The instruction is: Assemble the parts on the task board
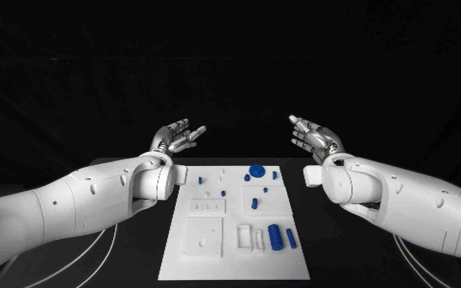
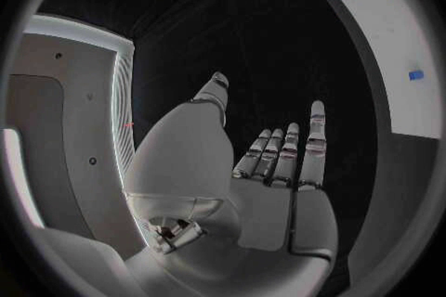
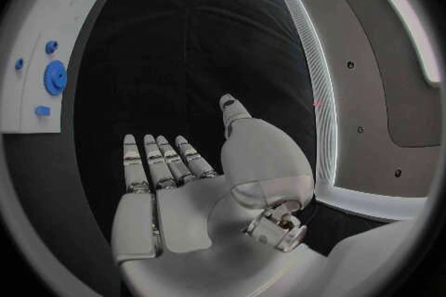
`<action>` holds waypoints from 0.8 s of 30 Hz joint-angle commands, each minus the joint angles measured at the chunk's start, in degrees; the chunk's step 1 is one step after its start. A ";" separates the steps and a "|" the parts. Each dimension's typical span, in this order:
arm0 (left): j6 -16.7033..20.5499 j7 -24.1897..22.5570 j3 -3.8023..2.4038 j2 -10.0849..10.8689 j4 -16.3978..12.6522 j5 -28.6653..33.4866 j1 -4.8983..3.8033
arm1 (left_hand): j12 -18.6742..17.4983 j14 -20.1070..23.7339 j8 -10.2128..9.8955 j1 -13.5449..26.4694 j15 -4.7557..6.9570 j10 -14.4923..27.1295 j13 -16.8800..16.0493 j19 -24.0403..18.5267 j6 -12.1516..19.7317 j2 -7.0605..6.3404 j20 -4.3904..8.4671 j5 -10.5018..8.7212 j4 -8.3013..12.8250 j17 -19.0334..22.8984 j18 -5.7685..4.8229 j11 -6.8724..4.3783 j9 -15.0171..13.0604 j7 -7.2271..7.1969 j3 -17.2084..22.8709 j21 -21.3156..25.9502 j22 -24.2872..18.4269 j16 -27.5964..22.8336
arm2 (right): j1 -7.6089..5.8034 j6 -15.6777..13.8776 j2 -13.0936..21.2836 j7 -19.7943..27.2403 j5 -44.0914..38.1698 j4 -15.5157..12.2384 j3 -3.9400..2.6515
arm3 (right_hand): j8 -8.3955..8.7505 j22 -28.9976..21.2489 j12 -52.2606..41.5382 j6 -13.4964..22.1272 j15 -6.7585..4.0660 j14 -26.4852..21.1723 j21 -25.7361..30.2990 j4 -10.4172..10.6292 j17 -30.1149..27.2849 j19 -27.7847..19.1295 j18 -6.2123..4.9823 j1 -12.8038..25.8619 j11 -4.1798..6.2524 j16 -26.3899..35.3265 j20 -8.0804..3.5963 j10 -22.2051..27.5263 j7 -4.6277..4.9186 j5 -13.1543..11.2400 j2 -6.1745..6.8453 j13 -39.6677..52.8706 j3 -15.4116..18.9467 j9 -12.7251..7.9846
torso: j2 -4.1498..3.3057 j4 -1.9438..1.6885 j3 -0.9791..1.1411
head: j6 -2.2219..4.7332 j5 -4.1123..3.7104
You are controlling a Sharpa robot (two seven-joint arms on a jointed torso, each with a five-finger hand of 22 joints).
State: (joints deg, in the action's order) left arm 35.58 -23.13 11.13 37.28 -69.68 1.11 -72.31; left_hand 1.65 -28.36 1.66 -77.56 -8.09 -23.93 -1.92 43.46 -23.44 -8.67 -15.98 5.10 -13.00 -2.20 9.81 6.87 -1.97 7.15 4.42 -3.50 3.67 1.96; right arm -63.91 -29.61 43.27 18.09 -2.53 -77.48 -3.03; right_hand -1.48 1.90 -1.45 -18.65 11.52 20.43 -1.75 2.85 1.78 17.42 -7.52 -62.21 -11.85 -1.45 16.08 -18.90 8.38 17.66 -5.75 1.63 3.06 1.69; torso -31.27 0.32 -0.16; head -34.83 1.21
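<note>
The table (image 1: 326,248) is black and takes the lower part of the head view, with my board (image 1: 234,225) lying white along its middle, running from the frame's centre down to the bottom edge.

My left arm (image 1: 86,198) comes in from the lower left of the frame and my right arm (image 1: 404,201) from the lower right; both rise past the far corners of the board.

My left hand (image 1: 178,135) sits left of centre in the head view, above the board's top left corner, fingers spread apart and holding nothing. My right hand (image 1: 315,136) mirrors it right of centre, also spread with nothing in it. Both are lifted off the table and well apart from the board and from each other.

On the board, a blue gear (image 1: 256,170) lies near its top edge, right of the middle. Two blue pins (image 1: 276,237) lie side by side at the board's lower right, beside some white blocks (image 1: 244,236). A small blue peg (image 1: 254,203) lies near the board's centre, and more tiny blue parts (image 1: 213,194) are scattered in its upper left part, too small to tell apart.
</note>
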 commanded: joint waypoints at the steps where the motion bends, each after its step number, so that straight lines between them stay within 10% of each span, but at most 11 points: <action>1: -6.33 3.49 0.88 -0.93 2.23 0.93 -1.31 | 0.41 -1.39 0.41 -2.59 -0.30 -1.12 -0.13 1.68 -1.05 -0.14 -0.47 0.55 -0.47 -0.14 1.24 0.14 -0.14 0.15 0.22 -0.30 0.20 0.37 | -0.74 13.65 -0.36 -8.53 -4.30 2.50 -0.50 | -0.42 0.13 -0.31 -1.28 0.34 1.60 -0.38 -0.56 0.15 0.97 -1.36 -3.25 -0.32 -0.47 0.51 -1.32 2.55 0.59 -0.27 0.13 0.16 0.17 | 0.00 0.00 0.00 | 0.01 0.00; 11: -6.91 3.85 1.35 -1.26 3.10 1.00 -1.84 | 0.41 -1.35 0.43 -2.56 -0.29 -1.21 -0.14 1.69 -1.21 -0.13 -0.47 0.54 -0.46 -0.13 1.24 0.19 -0.15 0.22 0.21 -0.30 0.19 0.36 | -1.70 19.69 -0.73 -12.67 -5.83 5.66 -1.25 | -0.53 0.24 -0.41 -3.00 0.27 3.55 -0.53 -2.61 0.26 2.40 -1.71 -5.17 -0.18 -0.58 0.47 -3.27 2.39 0.65 -0.56 0.23 -0.09 0.27 | 0.00 0.00 0.00 | 0.01 0.00; 12: -7.66 3.82 1.30 -0.84 3.13 1.33 -1.83 | 0.42 -1.33 0.43 -2.45 -0.29 -1.31 -0.14 1.69 -1.32 0.04 -0.46 0.52 -0.27 -0.13 1.25 0.26 -0.16 0.27 0.24 -0.30 0.20 0.36 | -1.70 19.64 -1.01 -12.43 -8.18 7.43 -1.24 | -0.58 0.29 -0.46 -3.75 0.28 4.51 -0.61 -3.12 0.31 2.97 -1.83 -5.68 -0.21 -0.63 0.43 -4.27 2.39 0.72 -0.57 0.28 -0.25 0.32 | 0.02 0.02 -0.19 | -1.05 0.49; 15: -8.01 3.76 1.30 -0.75 3.02 1.34 -1.83 | 0.43 -1.40 0.45 -2.20 -0.33 -1.63 -0.16 1.67 -1.57 0.29 -0.46 0.49 0.23 -0.14 1.24 0.36 -0.17 0.39 0.25 -0.30 0.20 0.37 | -1.70 18.87 -1.20 -11.87 -9.52 7.74 -1.24 | -0.69 0.47 -0.62 -6.33 0.85 8.19 -0.92 -5.31 0.47 5.42 -2.04 -7.72 -0.63 -0.77 0.12 -7.72 2.75 1.37 -0.24 0.45 -0.72 0.44 | 0.02 -0.02 -0.20 | -1.24 0.53; 18: -9.06 3.23 1.30 -0.65 2.92 1.33 -1.83 | 0.55 -3.10 0.49 -0.66 -0.63 -6.18 -0.39 2.00 -5.72 3.24 -0.43 0.26 3.74 -0.19 1.28 1.22 -0.29 1.03 -0.16 -0.35 0.22 0.39 | -1.69 17.45 -1.57 -10.97 -12.15 8.37 -1.24 | -1.02 1.25 -0.89 -11.29 1.95 18.02 -2.64 -7.69 0.97 14.42 -1.86 -9.82 -1.44 -1.38 -1.33 -13.65 3.44 2.33 0.26 0.72 -1.18 0.70 | 0.04 -0.13 -0.25 | -1.33 0.65; 21: -9.89 2.73 1.30 -0.26 2.46 1.22 -1.83 | 1.05 -18.82 1.15 0.19 -1.54 -15.82 -0.76 6.24 -13.72 6.45 0.78 0.50 7.67 -0.99 2.17 2.18 -0.75 1.92 -1.28 -2.05 0.85 2.10 | -1.69 15.90 -1.98 -10.47 -17.07 8.98 -1.25 | -1.63 1.91 -1.91 -20.76 -0.01 34.14 -5.08 -10.30 1.95 25.72 -1.16 -11.17 0.07 -2.22 -3.23 -27.45 2.42 3.99 0.71 1.38 -1.92 1.26 | 0.02 -0.12 -0.28 | -1.48 0.73; 24: -10.79 3.09 1.29 0.82 0.96 1.00 -1.86 | 1.55 -33.52 1.68 -0.01 -0.48 -26.85 -1.19 13.63 -23.82 8.70 6.39 1.15 11.06 -1.89 -1.36 1.84 -1.35 1.67 -2.65 -5.95 2.04 4.67 | -1.70 15.21 -2.19 -10.81 -25.82 9.01 -1.26 | -3.22 2.56 -3.79 -36.79 -3.35 43.15 -8.14 -11.47 3.12 35.30 -0.72 -10.48 3.15 -3.67 -6.32 -39.94 0.62 3.86 1.03 1.62 -3.39 2.64 | -0.36 -0.11 -0.18 | -1.42 0.78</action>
State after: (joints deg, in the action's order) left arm 27.61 -19.54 12.46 37.87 -68.14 2.03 -74.05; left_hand 2.98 -59.93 3.16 -77.52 -8.94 -48.87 -3.01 55.96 -45.59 -0.40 -10.32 5.99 -2.38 -3.92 8.86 8.73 -3.20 8.82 1.86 -8.83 5.51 6.10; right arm -65.59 -13.70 41.12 6.92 -17.30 -68.44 -4.23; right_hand -4.63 4.43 -5.08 -54.07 8.43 62.87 -9.69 -8.65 4.84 52.04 -8.41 -73.14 -8.90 -5.06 9.97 -57.97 9.15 21.52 -4.95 3.29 -0.23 4.27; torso -31.32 0.21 -0.41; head -36.24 1.87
